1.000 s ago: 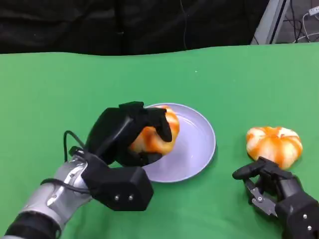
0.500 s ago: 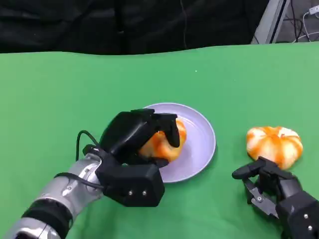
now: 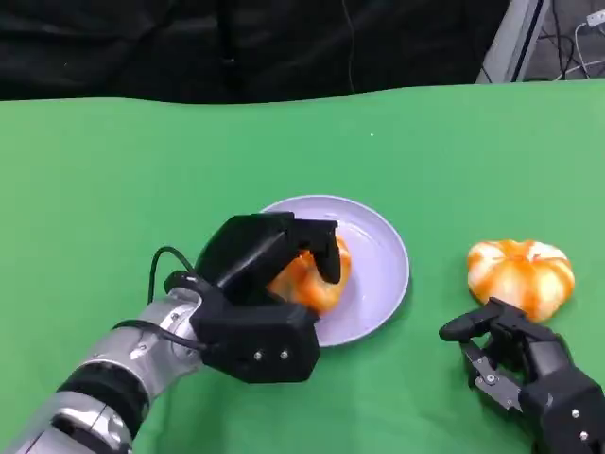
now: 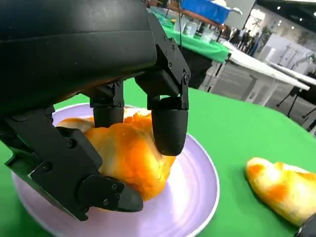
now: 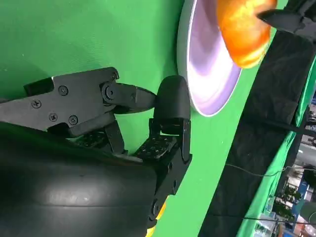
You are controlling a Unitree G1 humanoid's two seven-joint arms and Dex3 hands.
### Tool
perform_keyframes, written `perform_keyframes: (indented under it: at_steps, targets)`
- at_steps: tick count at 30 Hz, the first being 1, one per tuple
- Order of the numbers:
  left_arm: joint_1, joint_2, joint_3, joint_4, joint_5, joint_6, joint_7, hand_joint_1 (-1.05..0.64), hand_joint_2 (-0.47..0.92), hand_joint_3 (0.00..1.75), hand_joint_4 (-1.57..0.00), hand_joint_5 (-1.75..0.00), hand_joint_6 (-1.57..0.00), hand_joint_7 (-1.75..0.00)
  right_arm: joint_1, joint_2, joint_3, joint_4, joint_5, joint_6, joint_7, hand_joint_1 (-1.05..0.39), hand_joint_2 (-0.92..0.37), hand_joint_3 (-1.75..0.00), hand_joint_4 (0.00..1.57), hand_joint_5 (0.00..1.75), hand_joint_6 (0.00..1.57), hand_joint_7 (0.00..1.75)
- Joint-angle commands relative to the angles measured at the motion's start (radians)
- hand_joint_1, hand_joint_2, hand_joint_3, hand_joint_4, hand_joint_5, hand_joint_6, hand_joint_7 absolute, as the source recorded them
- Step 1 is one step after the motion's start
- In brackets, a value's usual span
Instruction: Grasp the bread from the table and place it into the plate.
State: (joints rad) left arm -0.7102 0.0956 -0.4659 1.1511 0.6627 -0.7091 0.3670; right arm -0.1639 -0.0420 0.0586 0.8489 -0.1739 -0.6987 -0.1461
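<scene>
Bread (image 3: 307, 274) sat gripped in my left hand (image 3: 260, 293) directly over the plate (image 3: 378, 265), while my right hand (image 3: 529, 374) hung closed, nearer the second loaf (image 3: 521, 272).

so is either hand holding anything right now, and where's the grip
The left hand grips a bread over the plate, fingers on its top, thumb under its near side. The right hand holds nothing.
</scene>
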Motion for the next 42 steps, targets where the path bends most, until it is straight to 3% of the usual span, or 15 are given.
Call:
perform_keyframes:
  at_steps: [1, 3, 5, 7, 10, 11, 13, 17, 19, 25, 34, 42]
  targets:
    - [-0.024, -0.002, 0.008, 0.024, -0.024, -0.003, -0.019, -0.04, 0.82, 0.39, -0.70, -1.43, -0.79, -1.05, 0.021, -0.003, 0.003, 0.012, -0.003, 0.018, 0.006, -0.31, -0.92, -0.41, 0.70, 1.75, 0.72, 1.24]
    - [-0.025, -0.008, 0.016, 0.031, -0.041, 0.000, -0.036, -0.05, 0.90, 0.23, -0.76, -1.12, -0.92, -0.62, 0.021, -0.005, 0.003, 0.017, -0.005, 0.012, 0.006, -0.31, -0.92, -0.41, 0.71, 1.75, 0.72, 1.24]
    - [-0.025, -0.008, 0.018, 0.034, -0.052, 0.002, -0.057, -0.07, 0.92, 0.19, -0.78, -1.01, -0.97, -0.45, 0.022, -0.004, 0.004, 0.015, -0.005, 0.014, 0.005, -0.31, -0.92, -0.41, 0.71, 1.75, 0.73, 1.24]
    - [-0.027, -0.006, 0.014, 0.037, -0.053, 0.009, -0.076, -0.12, 0.92, 0.15, -0.82, -0.64, -0.97, -0.14, 0.023, -0.001, 0.003, 0.013, -0.001, 0.014, 0.007, -0.31, -0.92, -0.41, 0.72, 1.75, 0.73, 1.24]
    - [-0.032, -0.002, 0.002, 0.037, -0.040, 0.020, -0.083, -0.18, 0.92, 0.16, -0.88, -0.23, -0.91, -0.02, 0.024, 0.002, 0.001, 0.009, 0.005, 0.017, 0.013, -0.31, -0.92, -0.40, 0.72, 1.75, 0.73, 1.23]
    - [-0.035, 0.003, -0.008, 0.035, -0.029, 0.024, -0.085, -0.19, 0.92, 0.17, -0.88, -0.17, -0.89, -0.01, 0.024, 0.000, 0.002, 0.009, 0.001, 0.016, 0.009, -0.31, -0.92, -0.40, 0.72, 1.75, 0.73, 1.23]
    - [-0.040, 0.008, -0.022, 0.031, -0.019, 0.034, -0.094, -0.28, 0.92, 0.18, -0.75, -0.05, -0.77, 0.00, 0.024, -0.003, 0.003, 0.010, -0.004, 0.013, 0.007, -0.32, -0.92, -0.40, 0.72, 1.75, 0.73, 1.23]
    - [-0.043, 0.009, -0.035, 0.022, -0.007, 0.073, -0.107, -0.39, 0.92, 0.22, -0.61, 0.00, -0.65, 0.00, 0.023, 0.001, 0.000, 0.012, 0.002, 0.014, 0.008, -0.33, -0.92, -0.40, 0.70, 1.75, 0.73, 1.22]
    - [-0.040, 0.007, -0.036, 0.014, -0.010, 0.101, -0.115, -0.57, 0.92, 0.34, -0.42, 0.00, -0.47, 0.00, 0.024, 0.003, -0.001, 0.012, 0.007, 0.013, 0.013, -0.32, -0.92, -0.40, 0.70, 1.75, 0.73, 1.22]
    - [-0.023, 0.012, -0.016, -0.015, -0.048, 0.123, -0.167, -0.84, 0.92, 0.58, -0.14, 0.00, -0.23, 0.00, 0.026, 0.003, -0.005, 0.009, 0.014, 0.014, 0.025, -0.31, -0.92, -0.42, 0.69, 1.75, 0.70, 1.26]
    - [-0.010, 0.038, 0.032, -0.041, -0.129, 0.094, -0.299, -1.03, 0.92, 0.81, -0.03, -0.01, -0.15, 0.00, 0.024, 0.000, -0.002, 0.007, 0.012, 0.017, 0.029, -0.31, -0.92, -0.41, 0.70, 1.75, 0.68, 1.27]
    - [0.032, 0.036, 0.118, -0.093, -0.271, 0.086, -0.448, -1.05, 0.92, 0.86, -0.05, -0.02, -0.14, -0.01, 0.026, 0.000, -0.003, 0.005, 0.013, 0.027, 0.029, -0.31, -0.92, -0.41, 0.70, 1.75, 0.69, 1.26]
